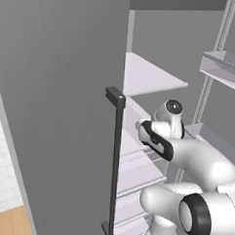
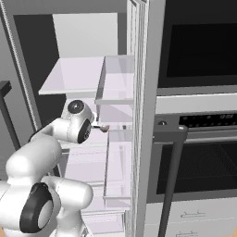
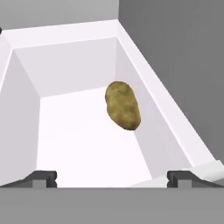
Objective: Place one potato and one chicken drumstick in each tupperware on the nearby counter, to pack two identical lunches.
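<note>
Hand view: my pincer (image 3: 112,178) hangs wide apart over one potato (image 3: 123,105) in a white fridge bin (image 3: 78,65).

I think this is the step of getting a potato out of the fridge. The potato lies on the bin floor, close to the bin's right wall, up ahead of my finger tips (image 3: 43,177), which stand far apart and hold nothing. Next I would go down to the potato and bring my tips to each side of it before I squeeze. The wall is close, so one tip has little room there. The hand view lets me see the potato inside the bin. The left base view shows the open fridge door (image 1: 56,111) and my arm reaching past it to the shelves. The right base view shows the oven (image 2: 199,120) just beside the fridge.
</note>
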Motion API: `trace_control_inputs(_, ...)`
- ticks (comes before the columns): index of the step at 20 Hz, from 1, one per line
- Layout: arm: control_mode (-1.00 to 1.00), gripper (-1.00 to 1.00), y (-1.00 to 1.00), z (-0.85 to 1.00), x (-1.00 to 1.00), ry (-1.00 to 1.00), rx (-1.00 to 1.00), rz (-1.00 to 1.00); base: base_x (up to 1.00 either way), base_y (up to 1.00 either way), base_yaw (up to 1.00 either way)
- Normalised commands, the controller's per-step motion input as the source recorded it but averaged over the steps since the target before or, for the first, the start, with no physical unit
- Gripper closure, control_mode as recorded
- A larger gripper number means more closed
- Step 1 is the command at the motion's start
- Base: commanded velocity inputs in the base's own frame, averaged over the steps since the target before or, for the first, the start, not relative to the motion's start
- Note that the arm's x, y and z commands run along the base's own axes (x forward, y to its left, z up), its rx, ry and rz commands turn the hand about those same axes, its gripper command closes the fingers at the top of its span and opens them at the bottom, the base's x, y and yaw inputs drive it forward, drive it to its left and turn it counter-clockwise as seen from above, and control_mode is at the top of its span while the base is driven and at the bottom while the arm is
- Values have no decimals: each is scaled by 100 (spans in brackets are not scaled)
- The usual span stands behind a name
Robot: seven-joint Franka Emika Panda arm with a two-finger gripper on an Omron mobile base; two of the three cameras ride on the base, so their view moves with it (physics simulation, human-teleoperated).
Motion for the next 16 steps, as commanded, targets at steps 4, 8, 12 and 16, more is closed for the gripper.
trace_control_inputs(4, -100, -100, -6, -14, 34, 0, 0, 0, 0, 0, 0)
trace_control_inputs(8, -100, -100, 0, -17, 41, 0, 0, 0, 0, 0, 0)
trace_control_inputs(12, -100, -100, -1, -24, 41, 0, 0, 0, 0, 0, 0)
trace_control_inputs(16, -100, -100, -7, -27, 35, 0, 0, 0, 0, 0, 0)
